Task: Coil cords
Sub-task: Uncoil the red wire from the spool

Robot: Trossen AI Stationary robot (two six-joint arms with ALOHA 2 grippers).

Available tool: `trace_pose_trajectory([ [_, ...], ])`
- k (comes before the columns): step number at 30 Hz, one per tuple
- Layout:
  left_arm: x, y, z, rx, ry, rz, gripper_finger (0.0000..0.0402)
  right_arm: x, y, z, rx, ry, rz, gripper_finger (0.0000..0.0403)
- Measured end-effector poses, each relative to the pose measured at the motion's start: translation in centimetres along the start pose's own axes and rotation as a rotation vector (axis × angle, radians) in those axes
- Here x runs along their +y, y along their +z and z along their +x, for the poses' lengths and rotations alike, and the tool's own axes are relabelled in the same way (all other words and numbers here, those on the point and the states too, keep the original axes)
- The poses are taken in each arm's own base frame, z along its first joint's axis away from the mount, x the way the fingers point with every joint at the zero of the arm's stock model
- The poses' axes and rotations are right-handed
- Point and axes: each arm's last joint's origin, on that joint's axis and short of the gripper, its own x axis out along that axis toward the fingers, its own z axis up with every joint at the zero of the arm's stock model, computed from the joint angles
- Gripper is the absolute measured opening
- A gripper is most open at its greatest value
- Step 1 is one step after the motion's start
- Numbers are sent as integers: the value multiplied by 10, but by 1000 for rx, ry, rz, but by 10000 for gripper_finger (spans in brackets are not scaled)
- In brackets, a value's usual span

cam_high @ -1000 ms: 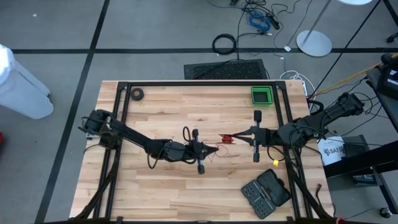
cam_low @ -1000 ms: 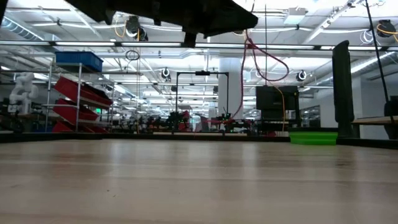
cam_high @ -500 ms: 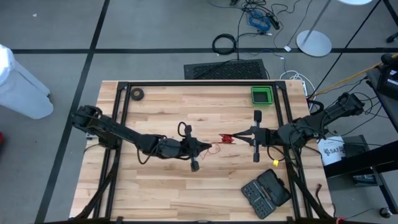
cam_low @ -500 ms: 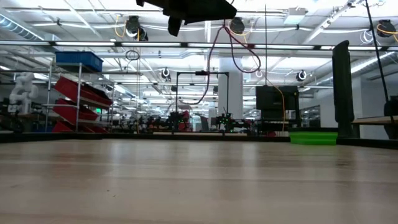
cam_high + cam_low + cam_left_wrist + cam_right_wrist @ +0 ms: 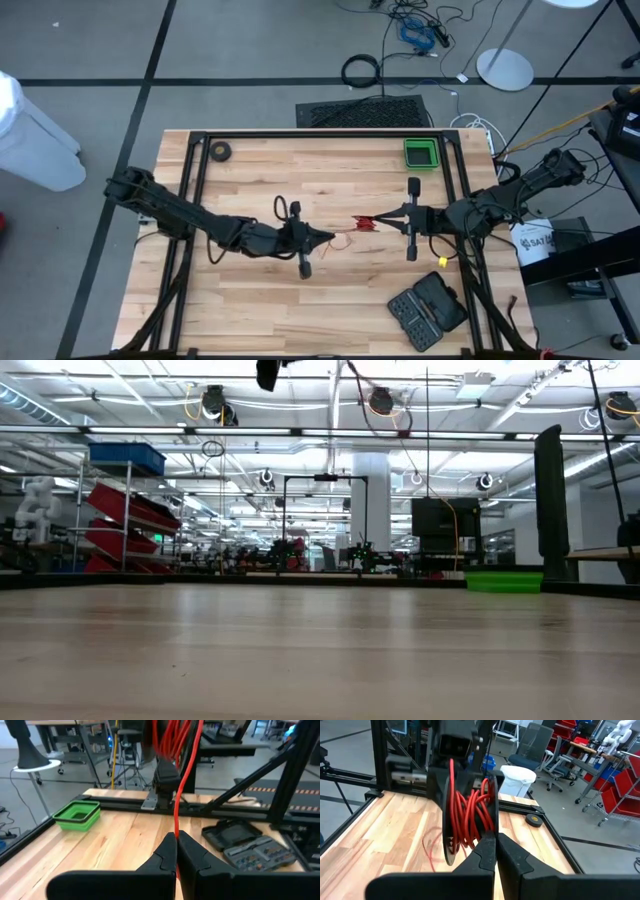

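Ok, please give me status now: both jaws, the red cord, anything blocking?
Left gripper shut on red cord. Right gripper shut on reel, partly wound. Nothing blocking between them.

Wooden table (image 5: 300,310) bearing a green bin (image 5: 420,153) at one o'clock, a small black tape roll (image 5: 220,151) at eleven o'clock and an open black tool case (image 5: 427,309) at five o'clock. On the floor beyond, at twelve o'clock: black mat (image 5: 365,111), coiled black cable (image 5: 361,71).
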Motion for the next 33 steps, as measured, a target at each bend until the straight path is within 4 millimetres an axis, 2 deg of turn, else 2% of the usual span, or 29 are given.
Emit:
trace_pose_trajectory([
  [9, -5, 10, -10, -38, -26, -15, 1, 0, 0, 0, 0, -1, -1, 0],
  [20, -10, 20, -13, -125, -110, -91, 1, 0, 0, 0, 0, -3, -2, 0],
  [33, -13, 22, -12, -163, -140, -110, 1, -2, 0, 1, 0, -11, 3, 0],
])
